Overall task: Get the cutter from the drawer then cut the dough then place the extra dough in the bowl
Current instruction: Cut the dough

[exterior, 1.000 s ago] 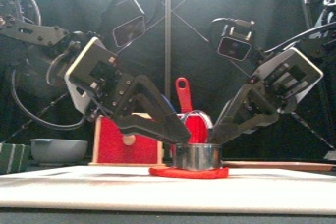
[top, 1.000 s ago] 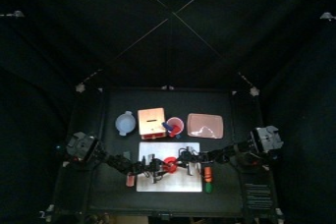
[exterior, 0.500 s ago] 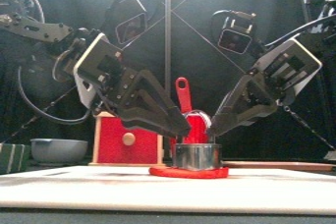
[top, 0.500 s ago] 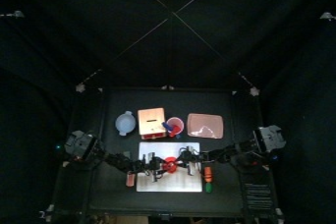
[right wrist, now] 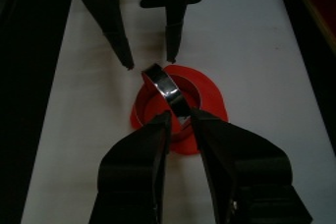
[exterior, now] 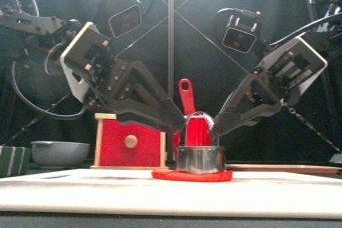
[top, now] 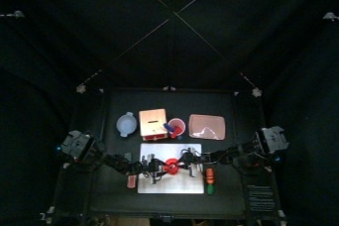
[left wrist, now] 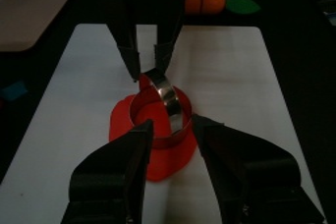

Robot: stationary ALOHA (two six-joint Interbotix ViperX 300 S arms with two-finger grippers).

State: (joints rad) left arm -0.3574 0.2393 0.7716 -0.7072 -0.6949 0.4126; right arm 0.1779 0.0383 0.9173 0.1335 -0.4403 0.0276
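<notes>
Flanked the cutter [exterior: 201, 159] on the dough [exterior: 191, 174] from two sides — left gripper [left wrist: 174, 135], right gripper [right wrist: 184, 122], jaws of both apart — probably to press it evenly.

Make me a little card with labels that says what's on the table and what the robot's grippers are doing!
board: white, near the table's front
dough: red disc, flat on the board
cutter: round, metal, standing on the dough
left gripper: open, low beside the cutter
right gripper: low at the cutter's other side
back row, from the left arm's side: blue-grey bowl, wooden box, red cup, pink tray
</notes>
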